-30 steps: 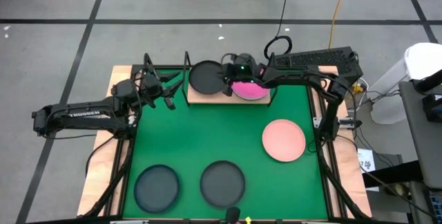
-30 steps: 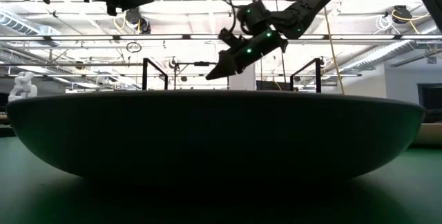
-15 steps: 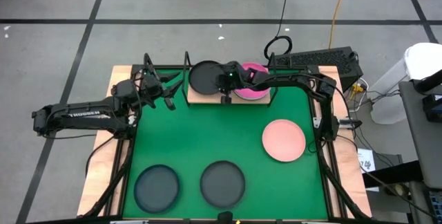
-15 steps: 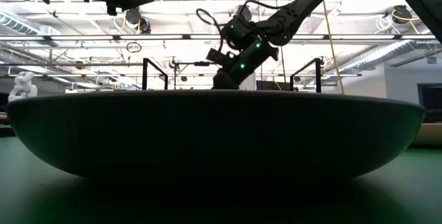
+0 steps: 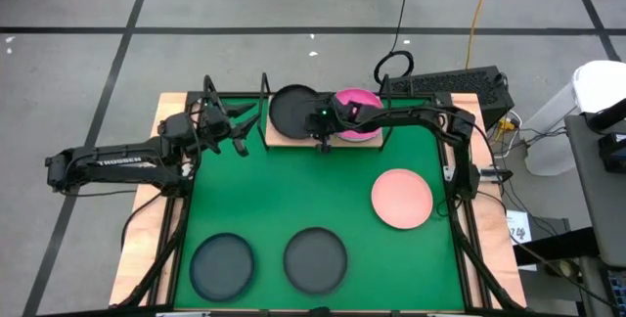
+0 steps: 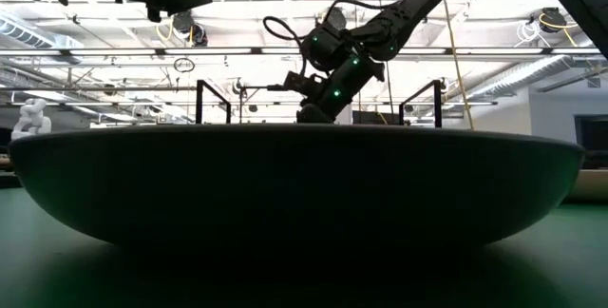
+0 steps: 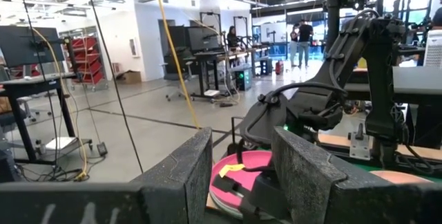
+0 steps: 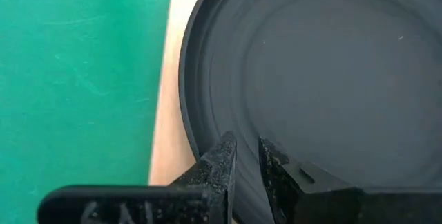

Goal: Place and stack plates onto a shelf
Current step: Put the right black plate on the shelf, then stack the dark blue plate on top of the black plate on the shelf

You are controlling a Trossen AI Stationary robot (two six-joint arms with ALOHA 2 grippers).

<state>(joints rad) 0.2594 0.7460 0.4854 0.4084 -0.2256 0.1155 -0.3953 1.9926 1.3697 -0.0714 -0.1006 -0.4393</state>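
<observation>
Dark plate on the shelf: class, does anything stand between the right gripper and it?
Nothing visible does. The right gripper is already at the rim of the dark plate, with only a narrow gap between its fingers, on the shelf.

Robotics lab or workshop, open-plan industrial hall. Grey concrete floor [image 5: 245, 4] with dark seam lines, exposed ceiling trusses [image 6: 190, 51] with strip lights, rolling workstations with monitors [image 7: 200, 41], red rack [image 7: 83, 54], hanging yellow cable [image 7: 176, 65], people [image 7: 300, 41] standing far back.
</observation>
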